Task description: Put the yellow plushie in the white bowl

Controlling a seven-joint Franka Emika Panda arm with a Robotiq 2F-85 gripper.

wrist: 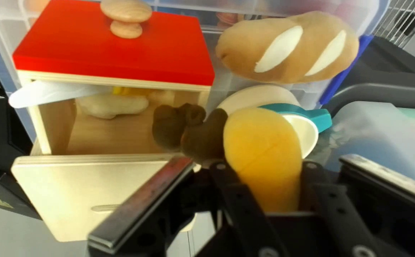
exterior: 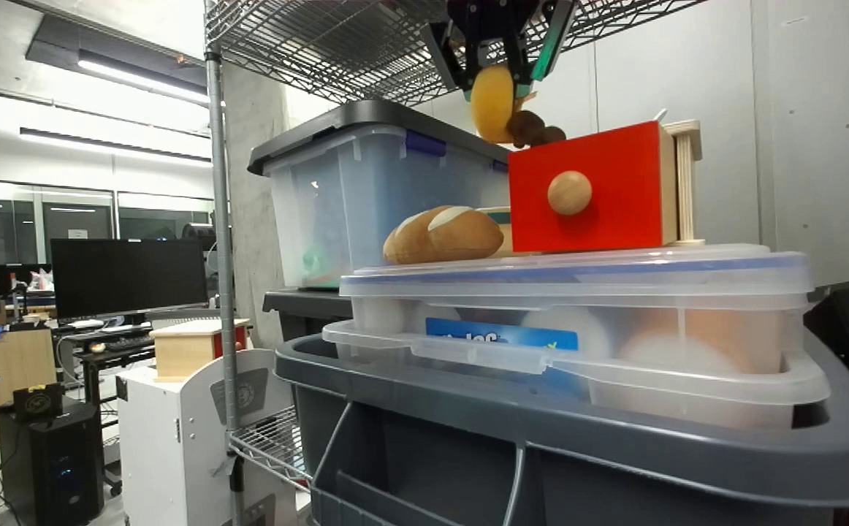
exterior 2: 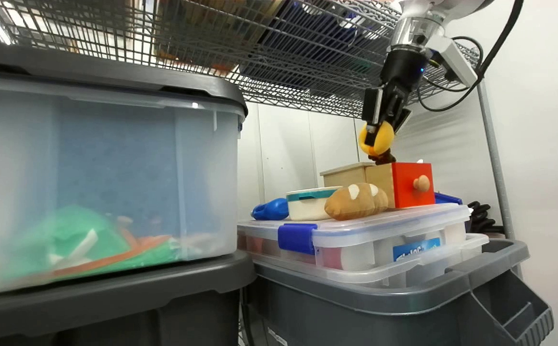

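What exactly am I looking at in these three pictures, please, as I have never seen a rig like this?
This is a robot arm, hanging in from above, with black fingers at its end that grip things. Two pictures come from cameras outside the robot; the close-up comes from a camera on its wrist, looking past the fingers. They are closed on a yellow plushie with dark brown parts, holding it above a clear lidded box. On that box are a toy bread, a cream-and-teal container and an open wooden drawer with a red front; a few pale items sit inside it. Whether the plushie touches the drawer, I cannot tell.
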